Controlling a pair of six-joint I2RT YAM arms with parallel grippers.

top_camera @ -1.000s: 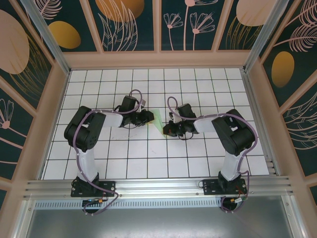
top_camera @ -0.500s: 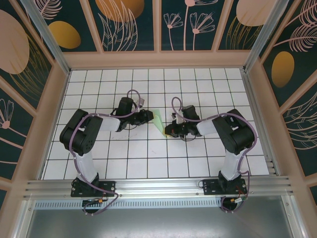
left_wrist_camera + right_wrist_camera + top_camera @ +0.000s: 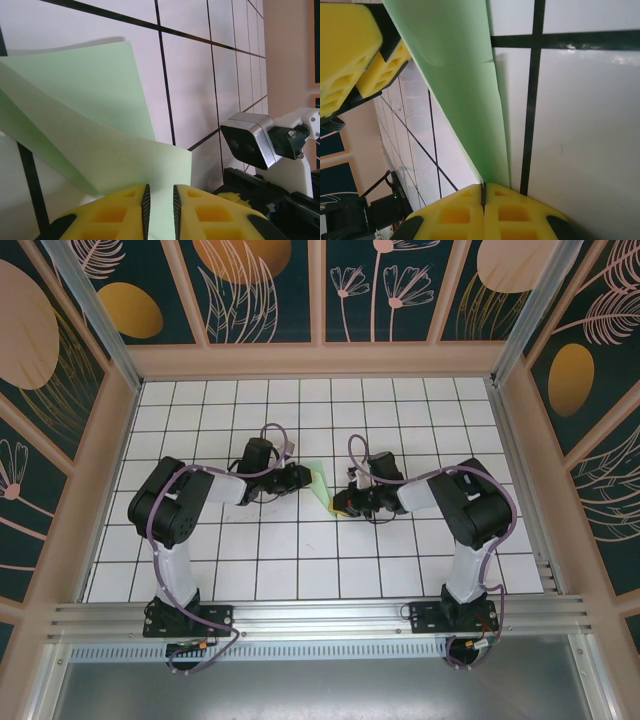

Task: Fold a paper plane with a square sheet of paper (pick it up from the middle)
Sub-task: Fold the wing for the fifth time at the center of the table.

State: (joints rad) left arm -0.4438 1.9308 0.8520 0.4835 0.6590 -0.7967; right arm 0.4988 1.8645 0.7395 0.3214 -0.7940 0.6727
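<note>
The square sheet of paper (image 3: 320,483) is pale mint green, folded over on itself and lifted between the two grippers at mid-table. My left gripper (image 3: 303,478) is at its left end. In the left wrist view the yellow fingers (image 3: 120,212) stand a narrow gap apart, so the left gripper (image 3: 160,192) is open, with the paper (image 3: 90,100) running into the gap and a flap raised ahead. My right gripper (image 3: 342,503) holds the near right end. There the right gripper (image 3: 484,187) is shut on the paper's (image 3: 465,90) edge, pads pressed together.
The white grid table (image 3: 300,560) is boxed in by wooden walls (image 3: 320,360) at the back and sides. The right wrist's camera block (image 3: 247,142) sits close in front of my left gripper. The left gripper's yellow fingers (image 3: 350,55) appear across the sheet.
My left arm's elbow swung out left and came back, its jaws narrowing slightly. My right gripper edged a little toward the near side with the paper. The sheet stays between both.
</note>
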